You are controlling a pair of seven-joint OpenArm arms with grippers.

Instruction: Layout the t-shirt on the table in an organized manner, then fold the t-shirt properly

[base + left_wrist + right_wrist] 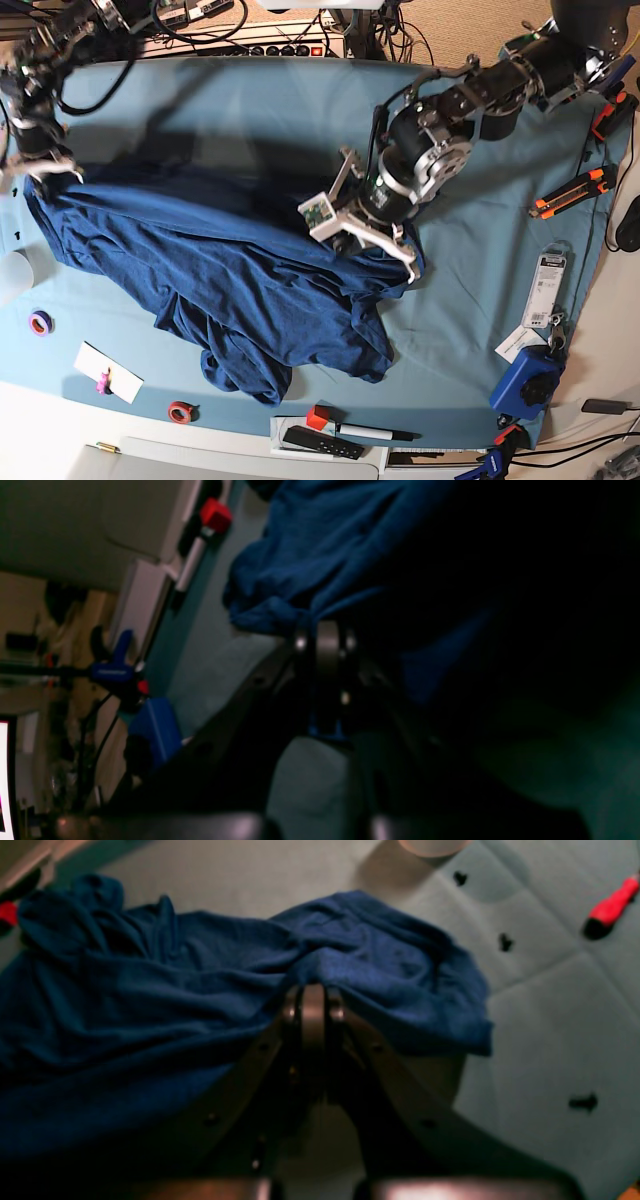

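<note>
The dark navy t-shirt (230,280) lies stretched and rumpled across the teal table (250,110), its lower part bunched toward the front edge. My left gripper (408,266) is shut on the shirt's right edge. In the left wrist view the left gripper (325,632) pinches a fold of the blue t-shirt (320,545) just above the cloth. My right gripper (52,168) is shut on the shirt's far left corner. In the right wrist view the right gripper (312,990) holds gathered fabric of the t-shirt (150,990) between closed jaws.
An orange-black tool (570,193), a packaged item (545,290) and a blue clamp (527,380) lie at the right. Tape rolls (40,322) (180,411), a white card (108,372) and a black-capped marker (355,430) sit along the front edge. Cables run behind the table.
</note>
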